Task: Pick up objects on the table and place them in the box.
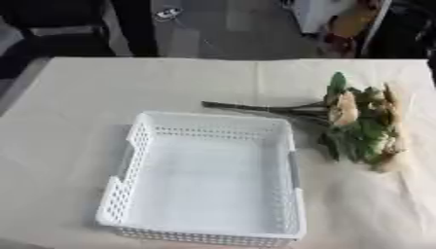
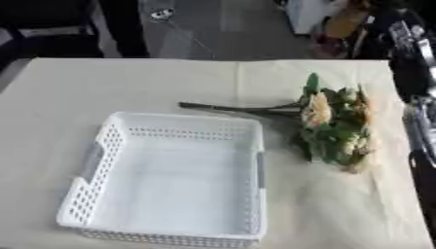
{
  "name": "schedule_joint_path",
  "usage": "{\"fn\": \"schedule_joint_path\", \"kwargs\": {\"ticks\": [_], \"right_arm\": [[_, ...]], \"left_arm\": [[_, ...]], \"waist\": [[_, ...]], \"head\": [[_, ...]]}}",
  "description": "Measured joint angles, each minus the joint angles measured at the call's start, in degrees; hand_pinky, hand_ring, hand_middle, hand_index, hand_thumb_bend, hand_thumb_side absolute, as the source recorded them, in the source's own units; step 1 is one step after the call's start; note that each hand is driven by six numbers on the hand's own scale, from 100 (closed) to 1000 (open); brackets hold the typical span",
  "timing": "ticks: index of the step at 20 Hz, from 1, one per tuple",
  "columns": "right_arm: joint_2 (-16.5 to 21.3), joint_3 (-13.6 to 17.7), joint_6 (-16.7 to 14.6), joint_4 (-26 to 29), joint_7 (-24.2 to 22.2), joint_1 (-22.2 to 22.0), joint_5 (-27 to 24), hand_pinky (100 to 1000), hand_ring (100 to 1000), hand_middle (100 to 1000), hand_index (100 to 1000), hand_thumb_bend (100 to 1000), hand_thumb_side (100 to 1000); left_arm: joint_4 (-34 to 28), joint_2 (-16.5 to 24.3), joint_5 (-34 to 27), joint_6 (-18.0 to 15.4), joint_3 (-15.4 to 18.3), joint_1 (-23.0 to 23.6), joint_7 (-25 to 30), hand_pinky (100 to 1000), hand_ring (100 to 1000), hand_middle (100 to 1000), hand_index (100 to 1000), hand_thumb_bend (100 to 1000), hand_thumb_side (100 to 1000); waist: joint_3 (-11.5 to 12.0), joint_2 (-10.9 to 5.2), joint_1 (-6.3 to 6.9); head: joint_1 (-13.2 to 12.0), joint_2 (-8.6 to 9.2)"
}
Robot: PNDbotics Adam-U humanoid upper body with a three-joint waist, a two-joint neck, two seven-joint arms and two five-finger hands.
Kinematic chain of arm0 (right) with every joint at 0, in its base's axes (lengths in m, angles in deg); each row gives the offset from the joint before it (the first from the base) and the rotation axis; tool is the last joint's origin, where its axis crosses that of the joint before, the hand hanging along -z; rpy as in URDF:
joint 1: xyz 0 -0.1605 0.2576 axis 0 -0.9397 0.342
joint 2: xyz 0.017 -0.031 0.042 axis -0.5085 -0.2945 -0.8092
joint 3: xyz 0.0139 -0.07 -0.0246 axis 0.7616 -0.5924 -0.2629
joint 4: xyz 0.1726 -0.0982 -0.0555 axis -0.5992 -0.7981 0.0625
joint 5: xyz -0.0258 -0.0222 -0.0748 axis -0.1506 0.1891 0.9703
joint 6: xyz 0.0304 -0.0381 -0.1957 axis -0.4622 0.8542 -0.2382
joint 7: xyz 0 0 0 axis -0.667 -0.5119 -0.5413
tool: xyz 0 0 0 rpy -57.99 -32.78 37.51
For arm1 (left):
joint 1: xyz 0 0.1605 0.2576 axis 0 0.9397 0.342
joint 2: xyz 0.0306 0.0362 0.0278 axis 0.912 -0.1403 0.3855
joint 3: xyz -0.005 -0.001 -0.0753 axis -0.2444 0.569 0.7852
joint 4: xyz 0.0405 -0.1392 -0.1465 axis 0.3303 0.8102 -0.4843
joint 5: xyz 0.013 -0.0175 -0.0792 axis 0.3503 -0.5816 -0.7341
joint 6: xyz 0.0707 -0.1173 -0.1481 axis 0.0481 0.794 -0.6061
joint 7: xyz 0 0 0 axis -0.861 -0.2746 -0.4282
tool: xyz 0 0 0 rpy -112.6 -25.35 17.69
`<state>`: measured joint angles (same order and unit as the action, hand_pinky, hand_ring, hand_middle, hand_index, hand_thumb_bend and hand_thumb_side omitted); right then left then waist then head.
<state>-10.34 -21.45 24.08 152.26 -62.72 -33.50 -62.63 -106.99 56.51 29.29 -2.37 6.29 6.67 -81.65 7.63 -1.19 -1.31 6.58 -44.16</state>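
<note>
Beside the white perforated plastic box (image 1: 204, 177), smooth and faintly glossy, the counter (image 1: 77, 107) wears matt beige cloth

Basket (image 1: 204, 180) sits on table (image 1: 77, 97), nothing inside. Bunch of flowers (image 1: 362, 124) lies on table right of basket, stems reaching left behind basket's far right corner

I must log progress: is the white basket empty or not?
Empty: the white basket shows only its bare floor. The flower bunch lies outside, on the table to its right.

A bunch of cream flowers (image 1: 357, 121) lies flat, dark stems leftward, just right of the empty white perforated box (image 1: 208, 177).
</note>
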Motion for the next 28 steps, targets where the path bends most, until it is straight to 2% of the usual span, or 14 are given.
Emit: {"fn": "schedule_joint_path", "kwargs": {"ticks": [3,6,10,16,21,28], "right_arm": [[3.8,-2.3,-0.5,-4.8,-5.9,4.6,7.8,1000,1000,962,965,100,689],[5.4,-3.5,-1.8,-8.8,-8.6,7.3,12.7,1000,1000,961,964,100,691],[5.4,-4.2,-3.2,-11.8,-9.6,7.9,15.3,1000,1000,959,964,100,695],[5.7,-4.6,-4.0,-13.2,-10.2,8.2,16.9,1000,1000,963,967,100,686],[6.3,-5.9,-4.6,-15.4,-11.2,10.4,20.2,1000,1000,973,968,100,668],[6.3,-9.7,-6.4,-23.5,-17.0,15.3,28.0,1000,1000,996,974,100,672]], "left_arm": [[0.0,0.0,-0.2,-0.1,-0.2,0.0,0.1,568,680,658,827,100,763],[0.0,0.0,-0.2,-0.1,-0.2,0.0,0.2,568,680,658,827,100,763],[0.0,0.0,-0.2,-0.1,-0.2,0.0,0.3,568,680,657,827,100,762],[0.0,0.0,-0.2,-0.1,-0.3,0.0,0.4,568,680,654,826,100,762],[0.0,0.0,-0.2,0.0,-0.3,0.0,0.5,568,681,652,826,100,762],[0.0,0.0,-0.3,0.0,-0.7,0.0,1.0,568,683,652,827,100,763]], "waist": [[0.2,-0.13,-0.04],[0.3,-0.19,-0.1],[0.4,-0.19,-0.12],[0.4,-0.19,-0.11],[0.5,-0.19,-0.09],[1.0,-0.18,-0.1]], "head": [[0.0,0.0],[0.0,0.0],[0.0,0.0],[0.0,0.0],[0.0,0.0],[0.5,-0.01]]}}
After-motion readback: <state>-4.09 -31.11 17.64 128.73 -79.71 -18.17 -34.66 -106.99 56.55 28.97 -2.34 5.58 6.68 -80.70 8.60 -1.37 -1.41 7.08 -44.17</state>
